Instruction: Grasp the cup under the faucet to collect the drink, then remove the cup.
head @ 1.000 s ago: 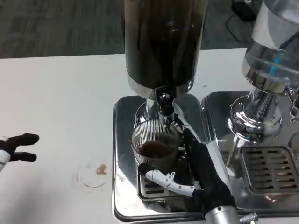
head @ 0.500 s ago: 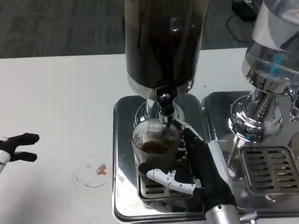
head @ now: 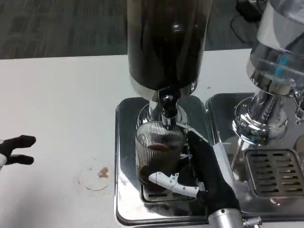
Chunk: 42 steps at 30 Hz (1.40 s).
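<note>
Your right hand (head: 202, 168) is gripping the cup (head: 159, 152): the fingers (head: 171, 183) are wrapping round its near side and its right wall, holding it on the drip grate (head: 154, 194) of the left tray (head: 124, 156). The cup is sitting directly below the faucet (head: 167, 110) of the dark dispenser (head: 166, 42), its rim just under the spout. Brown drink is showing inside the ribbed glass; the level is looking somewhere past the middle, though the ribbing is making that hard for you to read exactly.

Your left hand (head: 14, 149) is waiting at the far left edge, over the tabletop (head: 61, 95), well apart from the machine. Its dark fingers are spread and holding nothing.

So you are partway through, by my reading. The grasp is done and the cup is in place under the spout, collecting. What is left for you: judging when enough drink is in, then drawing the cup out toward you, off the tray, keeping it upright. A small brown stain (head: 102, 172) is marking the tabletop just left of the tray, so spills are a live risk here.
</note>
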Motion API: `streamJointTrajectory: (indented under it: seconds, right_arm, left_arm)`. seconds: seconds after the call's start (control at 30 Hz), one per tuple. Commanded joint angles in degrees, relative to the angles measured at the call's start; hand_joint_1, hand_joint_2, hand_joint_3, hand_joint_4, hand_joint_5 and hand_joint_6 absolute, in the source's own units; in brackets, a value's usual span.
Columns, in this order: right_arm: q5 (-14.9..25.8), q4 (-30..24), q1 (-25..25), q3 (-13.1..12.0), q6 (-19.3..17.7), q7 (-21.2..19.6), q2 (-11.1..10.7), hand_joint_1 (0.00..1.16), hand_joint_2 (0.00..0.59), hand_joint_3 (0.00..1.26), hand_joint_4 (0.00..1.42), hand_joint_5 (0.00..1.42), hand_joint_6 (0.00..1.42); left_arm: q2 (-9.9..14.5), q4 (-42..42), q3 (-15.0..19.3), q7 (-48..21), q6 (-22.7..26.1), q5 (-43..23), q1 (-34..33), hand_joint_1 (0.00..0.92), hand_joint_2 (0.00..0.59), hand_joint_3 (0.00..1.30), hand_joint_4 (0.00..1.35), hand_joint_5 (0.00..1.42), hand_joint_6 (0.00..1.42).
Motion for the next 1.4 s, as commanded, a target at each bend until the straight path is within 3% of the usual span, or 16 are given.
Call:
streamJointTrajectory:
  seconds: [0.03,0.33,0.67,1.4]
  right_arm:
    - [-0.6,0.7,-0.1,0.2,-1.0,-1.1,0.6,0.96,0.156,0.37,0.43,0.62,0.86]
    - [-3.5,0.2,0.1,0.4,-1.7,-4.6,0.6,1.0,0.151,0.44,0.49,0.73,1.02]
    - [-4.3,0.5,0.3,0.5,-1.8,-6.7,1.0,1.03,0.149,0.46,0.52,0.78,1.08]
    - [-6.6,-6.4,3.8,-2.0,-0.8,-7.8,0.1,1.05,0.124,0.52,0.59,0.84,1.24]
  left_arm:
    - [0.5,-0.3,0.3,-0.1,0.8,-0.3,0.1,0.0,0.257,0.38,0.26,0.39,0.06]
    - [1.0,0.0,0.3,-0.5,0.9,-0.3,-0.2,0.0,0.255,0.38,0.26,0.39,0.06]
    - [1.1,0.2,0.2,-0.7,0.9,-0.3,-0.4,0.0,0.25,0.38,0.26,0.39,0.06]
    - [0.5,1.9,-0.8,-1.5,0.6,-0.3,-1.6,0.0,0.248,0.37,0.25,0.39,0.06]
